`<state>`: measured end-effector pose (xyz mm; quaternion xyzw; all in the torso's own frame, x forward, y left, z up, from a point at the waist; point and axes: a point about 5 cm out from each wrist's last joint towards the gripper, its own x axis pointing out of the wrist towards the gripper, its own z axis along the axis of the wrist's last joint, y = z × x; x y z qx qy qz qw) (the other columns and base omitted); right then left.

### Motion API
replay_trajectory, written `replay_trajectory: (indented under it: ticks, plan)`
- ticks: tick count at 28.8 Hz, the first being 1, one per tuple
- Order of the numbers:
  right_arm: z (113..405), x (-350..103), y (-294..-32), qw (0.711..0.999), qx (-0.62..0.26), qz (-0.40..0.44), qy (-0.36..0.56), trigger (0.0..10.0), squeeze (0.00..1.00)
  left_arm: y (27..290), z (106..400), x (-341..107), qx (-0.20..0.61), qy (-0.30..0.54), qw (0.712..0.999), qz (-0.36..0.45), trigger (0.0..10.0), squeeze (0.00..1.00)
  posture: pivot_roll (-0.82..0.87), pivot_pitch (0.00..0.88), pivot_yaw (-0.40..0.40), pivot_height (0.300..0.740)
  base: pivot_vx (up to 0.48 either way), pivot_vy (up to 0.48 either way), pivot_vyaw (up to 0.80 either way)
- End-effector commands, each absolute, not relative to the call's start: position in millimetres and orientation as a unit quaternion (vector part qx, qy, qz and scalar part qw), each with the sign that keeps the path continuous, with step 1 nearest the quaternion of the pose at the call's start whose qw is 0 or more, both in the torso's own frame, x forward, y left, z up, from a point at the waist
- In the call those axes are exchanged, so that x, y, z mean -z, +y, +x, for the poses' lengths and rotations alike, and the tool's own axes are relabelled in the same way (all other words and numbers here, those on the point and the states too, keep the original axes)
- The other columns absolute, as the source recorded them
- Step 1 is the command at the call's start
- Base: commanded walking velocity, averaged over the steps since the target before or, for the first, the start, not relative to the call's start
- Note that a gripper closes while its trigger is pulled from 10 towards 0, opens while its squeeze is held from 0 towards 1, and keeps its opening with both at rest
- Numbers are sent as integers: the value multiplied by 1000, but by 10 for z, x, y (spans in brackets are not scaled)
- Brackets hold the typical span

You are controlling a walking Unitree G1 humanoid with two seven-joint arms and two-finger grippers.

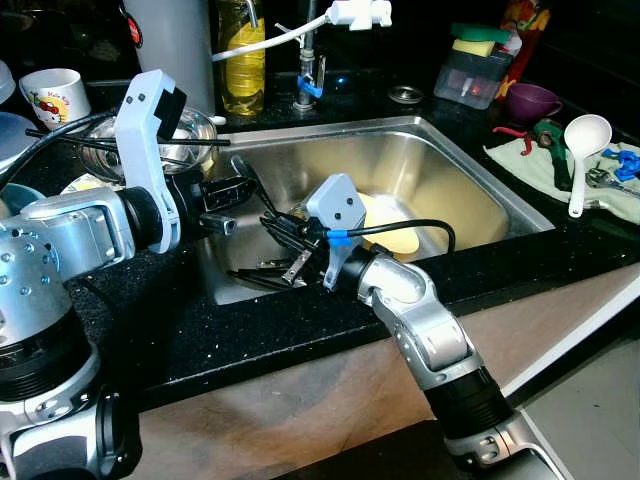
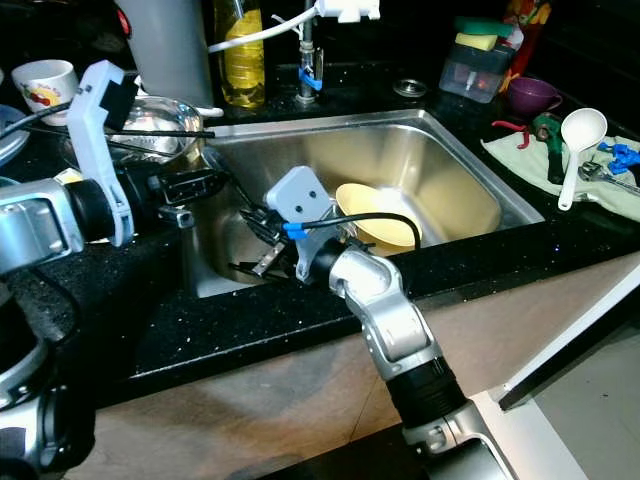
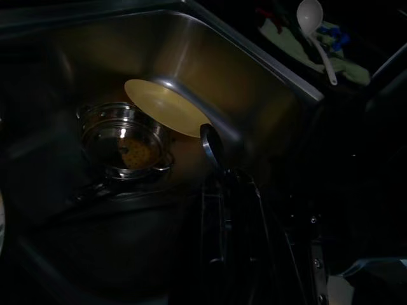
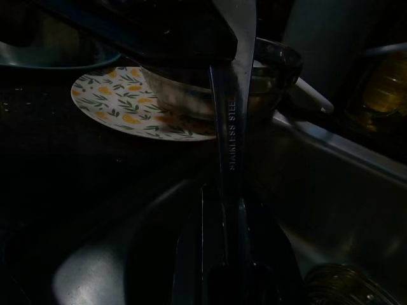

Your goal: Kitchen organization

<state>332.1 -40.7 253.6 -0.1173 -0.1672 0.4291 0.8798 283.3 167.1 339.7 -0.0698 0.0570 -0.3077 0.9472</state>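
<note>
A stainless steel spoon (image 4: 229,127) is held over the left part of the sink (image 1: 470,150). My right gripper (image 1: 285,235) is shut on its handle. My left gripper (image 1: 238,192) reaches in from the sink's left rim. It is closed on the spoon's other end (image 3: 210,143), which sticks out between its fingers. In the basin a yellow plate (image 1: 395,225) leans against the wall. A small steel pot (image 3: 124,149) stands in the basin beside it. Dark utensils (image 1: 262,275) lie on the sink floor below my grippers.
Left of the sink stand a steel bowl (image 1: 195,135) with chopsticks across it, a floral plate (image 4: 121,101) and a mug (image 1: 55,95). An oil bottle (image 1: 242,55), faucet (image 1: 308,70) and sponge box (image 1: 475,70) line the back. A white ladle (image 1: 582,150) lies on a cloth at right.
</note>
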Motion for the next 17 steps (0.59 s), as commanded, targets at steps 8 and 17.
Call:
replay_trajectory:
  ticks: [8, 17]
  plan:
    - [3364, -2600, -467, 886, -413, -112, -179, 0, 0, 1710, 2838, -3325, 284, 77, 954, -52, 10000, 1000, 15, 173, -51, 740, 0, 0, 0]
    - [3417, -2629, -544, 892, -398, -113, -183, 0, 0, 1859, 2920, -3403, 225, 38, 971, -74, 10000, 0, 15, 163, -51, 740, 0, 0, 0]
